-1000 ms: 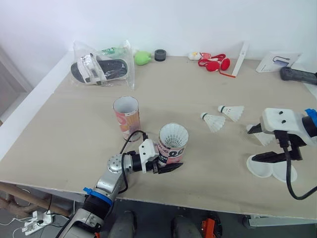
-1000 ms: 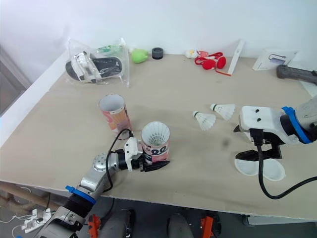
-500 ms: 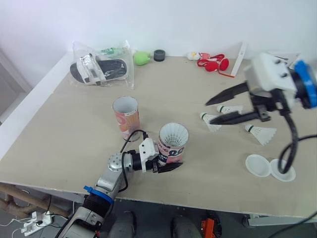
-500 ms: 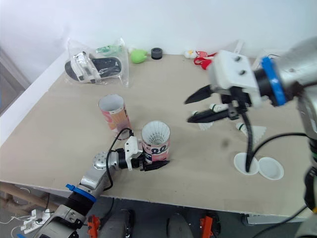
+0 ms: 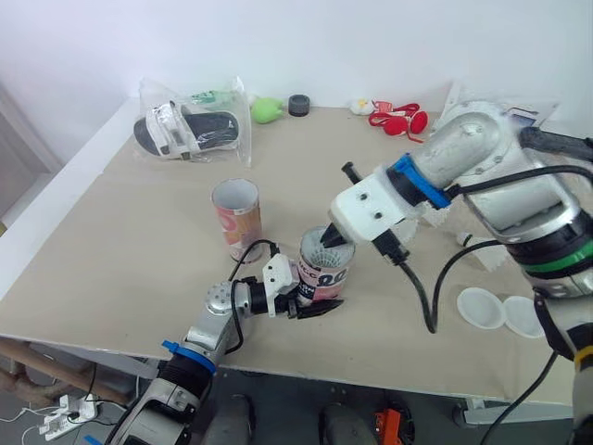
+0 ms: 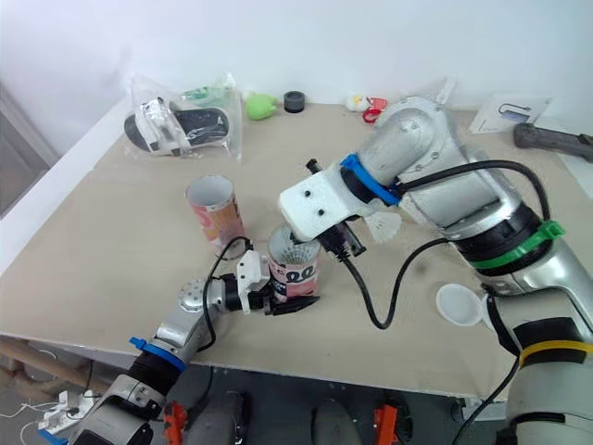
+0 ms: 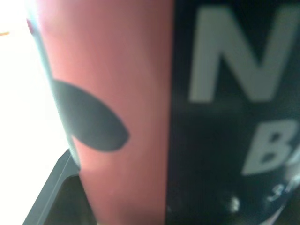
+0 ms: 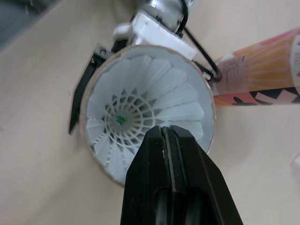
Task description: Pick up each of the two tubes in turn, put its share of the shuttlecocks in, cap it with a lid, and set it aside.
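I am gripping the tube (image 5: 321, 276) with my left claw (image 5: 313, 298) near the front edge of the bench (image 5: 139, 241). The fingers are closed on its lower wall, and the tube is standing upright with its open mouth facing up.

My right claw (image 8: 165, 132) is hanging straight over that mouth. Its two fingers are pressed flat together with nothing between them, pointing down along the tube's long axis. The tip is sitting just inside the rim, off-centre, touching or nearly touching the feather skirt of the shuttlecock (image 8: 140, 98) nested inside; I cannot tell which.

That is the relation the coming move turns on: claw above, tube below, both on one vertical line. I judge I am either pushing the shuttlecock deeper or about to lift straight out, and any sideways drift could catch the rim and tip the tube.

The second tube (image 5: 235, 215) is standing upright and apart, behind and to my left. A loose shuttlecock (image 6: 382, 226) is lying behind my right arm. The two lids (image 5: 482, 308) are lying towards my right front – nearer my right arm, so fetching one falls to it.
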Robot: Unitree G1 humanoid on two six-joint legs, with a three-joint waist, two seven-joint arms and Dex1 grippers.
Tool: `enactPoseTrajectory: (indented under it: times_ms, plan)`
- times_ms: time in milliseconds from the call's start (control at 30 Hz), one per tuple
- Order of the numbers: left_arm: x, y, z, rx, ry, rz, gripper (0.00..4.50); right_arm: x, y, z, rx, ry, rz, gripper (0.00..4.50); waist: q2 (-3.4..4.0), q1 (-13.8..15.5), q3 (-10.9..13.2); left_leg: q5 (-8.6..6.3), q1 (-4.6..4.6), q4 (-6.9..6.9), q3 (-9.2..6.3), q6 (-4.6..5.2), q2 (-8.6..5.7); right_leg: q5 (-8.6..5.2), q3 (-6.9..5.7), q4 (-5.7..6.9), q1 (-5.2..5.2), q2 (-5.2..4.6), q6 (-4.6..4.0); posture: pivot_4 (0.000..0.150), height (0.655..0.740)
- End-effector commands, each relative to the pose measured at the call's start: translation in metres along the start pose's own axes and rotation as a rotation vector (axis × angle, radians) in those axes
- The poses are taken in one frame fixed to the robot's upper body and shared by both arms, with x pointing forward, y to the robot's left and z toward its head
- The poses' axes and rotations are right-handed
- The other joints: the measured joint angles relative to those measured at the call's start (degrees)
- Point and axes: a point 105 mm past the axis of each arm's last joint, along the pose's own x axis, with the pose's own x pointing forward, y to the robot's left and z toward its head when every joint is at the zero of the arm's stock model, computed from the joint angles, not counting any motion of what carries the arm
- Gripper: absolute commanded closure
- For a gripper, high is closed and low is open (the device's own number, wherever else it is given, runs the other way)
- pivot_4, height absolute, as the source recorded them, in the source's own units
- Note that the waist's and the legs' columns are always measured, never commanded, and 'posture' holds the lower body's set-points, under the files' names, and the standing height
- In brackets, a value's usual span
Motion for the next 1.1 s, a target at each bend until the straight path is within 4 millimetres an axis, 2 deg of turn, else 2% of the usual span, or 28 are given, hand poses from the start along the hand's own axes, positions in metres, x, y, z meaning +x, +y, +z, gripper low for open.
enactPoseTrajectory:
  times_ms: [33,133,267,433,567,700,767,800,833,867,900,933,967,1033,1100]
  plan:
    - [-0.003,-0.007,-0.022,-0.063,0.062,-0.004,1.42,0.012,0.008,-0.005,-0.057,0.060,0.096,4.42,-0.01,0.01,-0.01,0.06,0.01,0.00,-0.05,-0.01,0.01,0.01,-0.03,0.01,0.01,0.03,0.01,0.150,0.7400]
    - [-0.003,-0.007,-0.022,-0.064,0.058,0.000,1.42,0.015,0.007,0.005,-0.077,0.018,0.102,4.42,-0.01,0.00,-0.01,0.12,0.01,0.00,-0.08,-0.03,0.01,0.05,-0.03,0.01,0.02,0.04,0.04,0.150,0.7400]
    - [-0.002,-0.007,-0.022,-0.065,0.055,0.003,1.42,0.002,-0.001,0.019,-0.076,-0.048,0.065,4.42,-0.01,0.01,0.00,0.15,-0.01,-0.02,-0.12,-0.04,0.00,0.13,-0.03,0.01,0.02,0.03,-0.06,0.150,0.7400]
    - [-0.002,-0.007,-0.023,-0.069,0.053,0.006,1.42,-0.021,-0.009,0.033,-0.054,-0.120,0.012,4.42,0.00,0.01,0.00,0.15,-0.02,-0.06,-0.16,-0.04,0.01,0.13,-0.05,0.03,-0.01,0.04,-0.09,0.150,0.7400]
    - [-0.002,-0.007,-0.024,-0.072,0.051,0.005,1.42,-0.055,-0.016,0.046,-0.028,-0.193,-0.074,4.42,-0.01,0.02,0.00,0.15,-0.03,-0.06,-0.18,-0.04,0.00,0.13,-0.07,0.02,0.01,0.04,-0.09,0.150,0.7400]
    - [-0.001,-0.007,-0.024,-0.074,0.049,0.005,1.42,-0.078,-0.013,0.040,0.033,-0.208,-0.133,4.42,-0.01,0.04,0.01,0.15,-0.03,-0.06,-0.17,-0.04,0.00,0.12,-0.07,0.02,0.00,0.03,-0.09,0.150,0.7400]
    - [-0.002,-0.008,-0.024,-0.076,0.048,0.007,1.42,-0.086,-0.010,0.026,0.102,-0.187,-0.165,4.42,-0.01,0.03,0.01,0.15,-0.03,-0.06,-0.16,-0.04,0.00,0.12,-0.05,0.02,0.00,0.03,-0.09,0.150,0.7400]
    - [-0.002,-0.008,-0.024,-0.078,0.048,0.008,1.42,-0.087,-0.003,0.009,0.159,-0.141,-0.169,4.42,-0.01,0.08,0.01,0.15,-0.03,-0.06,-0.15,-0.03,0.00,0.12,-0.06,0.02,-0.02,0.03,-0.09,0.150,0.7400]
    - [-0.002,-0.008,-0.025,-0.079,0.048,0.008,1.42,-0.087,0.002,-0.002,0.195,-0.107,-0.167,3.86,-0.07,0.24,-0.01,0.15,-0.03,-0.07,-0.17,-0.03,0.00,0.11,-0.08,0.02,0.00,0.03,-0.09,0.150,0.7400]
    - [-0.002,-0.009,-0.025,-0.080,0.048,0.008,1.42,-0.086,0.012,-0.016,0.251,-0.066,-0.152,3.64,-0.15,0.29,-0.04,0.15,-0.03,-0.07,-0.18,-0.03,0.00,0.10,-0.10,0.01,0.01,0.03,-0.08,0.150,0.7400]
    - [-0.002,-0.009,-0.025,-0.081,0.048,0.008,1.42,-0.084,0.025,-0.031,0.307,-0.016,-0.134,2.95,-0.09,0.10,-0.05,0.15,-0.04,-0.07,-0.11,-0.03,-0.03,0.10,-0.06,-0.04,0.01,-0.02,-0.06,0.150,0.7400]
    - [-0.002,-0.009,-0.026,-0.081,0.049,0.009,1.42,-0.082,0.040,-0.047,0.370,0.025,-0.108,2.44,-0.06,0.08,-0.06,0.15,-0.04,-0.12,0.02,-0.03,-0.03,0.10,0.02,-0.03,-0.05,-0.04,-0.06,0.150,0.7400]
    - [-0.002,-0.009,-0.026,-0.081,0.050,0.009,1.42,-0.080,0.051,-0.056,0.410,0.053,-0.088,2.24,-0.07,0.29,-0.07,0.15,-0.03,-0.14,0.01,-0.03,-0.03,0.09,0.03,-0.03,-0.05,-0.04,-0.05,0.150,0.7400]
    - [-0.003,-0.008,-0.026,-0.080,0.053,0.013,1.42,-0.073,0.088,-0.083,0.528,0.142,-0.023,1.72,-0.08,0.33,-0.07,0.15,-0.03,-0.17,-0.11,-0.03,-0.02,0.01,-0.09,-0.03,-0.02,-0.02,-0.08,0.150,0.7400]
    - [-0.003,-0.008,-0.026,-0.081,0.054,0.016,1.42,-0.068,0.116,-0.101,0.611,0.203,0.020,0.83,0.01,0.32,-0.08,0.15,-0.04,-0.21,-0.07,-0.03,-0.04,-0.04,-0.07,-0.04,0.01,-0.05,-0.06,0.150,0.7400]
